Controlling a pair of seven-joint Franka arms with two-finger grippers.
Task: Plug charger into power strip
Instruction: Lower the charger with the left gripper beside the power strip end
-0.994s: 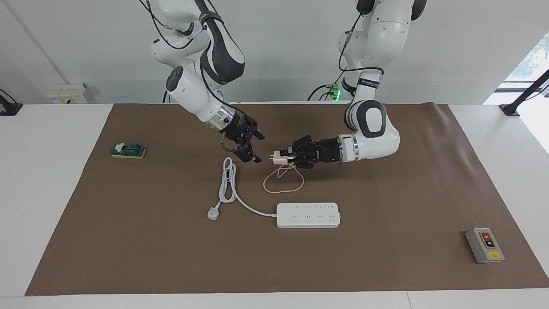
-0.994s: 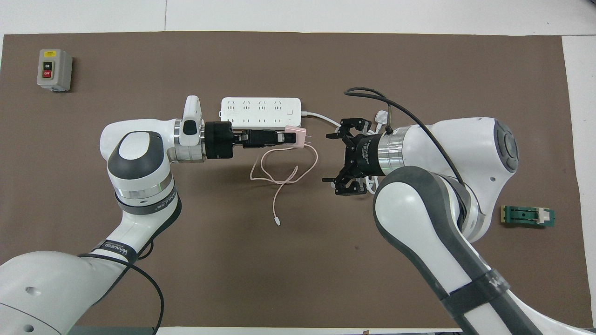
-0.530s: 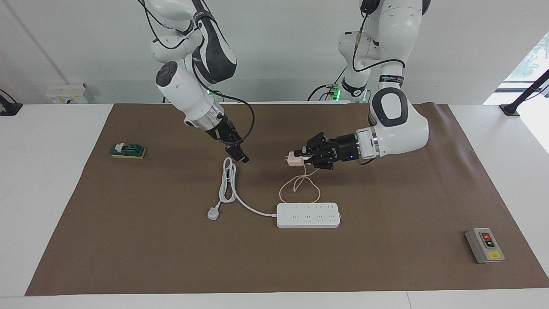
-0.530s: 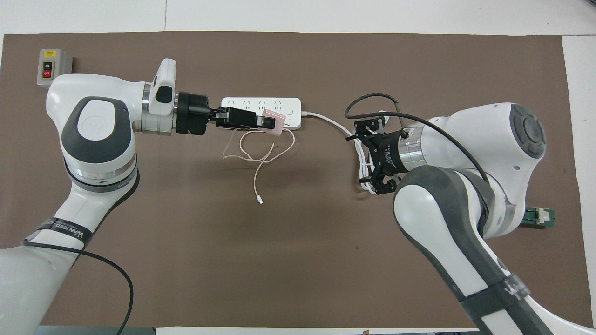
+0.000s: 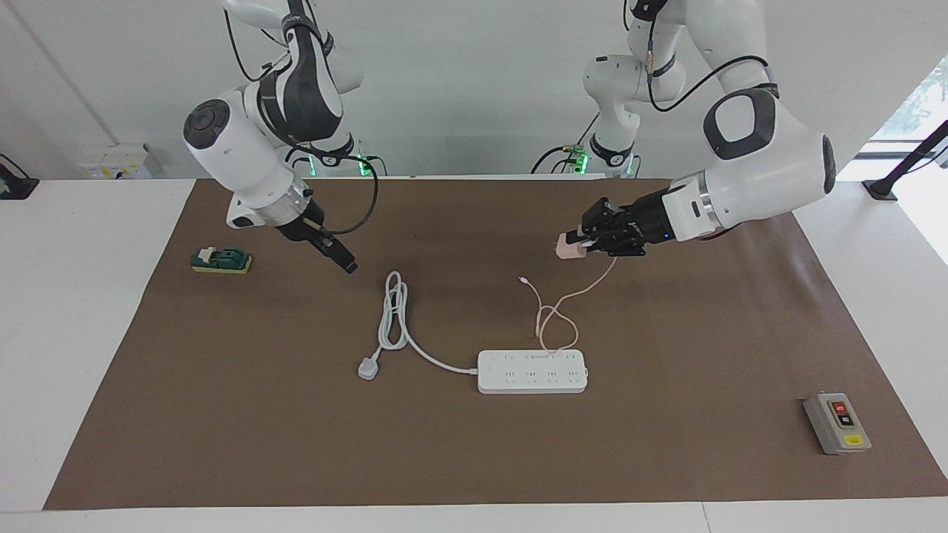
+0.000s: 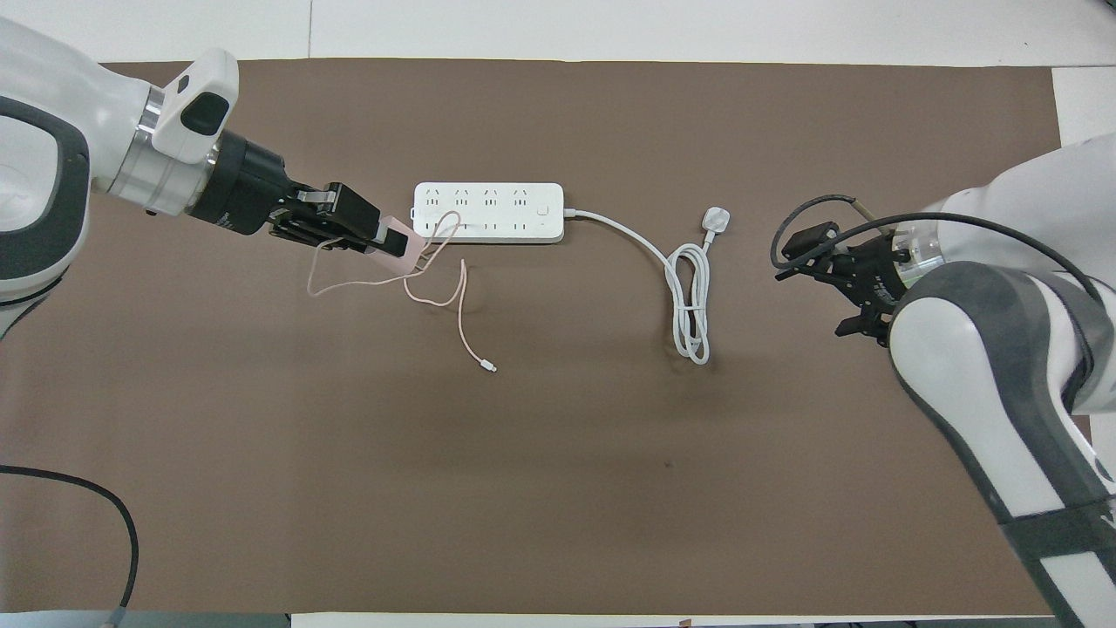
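Aloft, left gripper clamps charger, right gripper open — power strip w/ nothing plugged.

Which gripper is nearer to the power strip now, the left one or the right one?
Left. The left gripper, shut on the charger, is raised over the mat close to the power strip. The right gripper, open and empty, hangs over the mat past the strip's coiled cord.

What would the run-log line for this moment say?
left gripper: shut on charger, airborne | right gripper: open, empty | power strip: nothing plugged in
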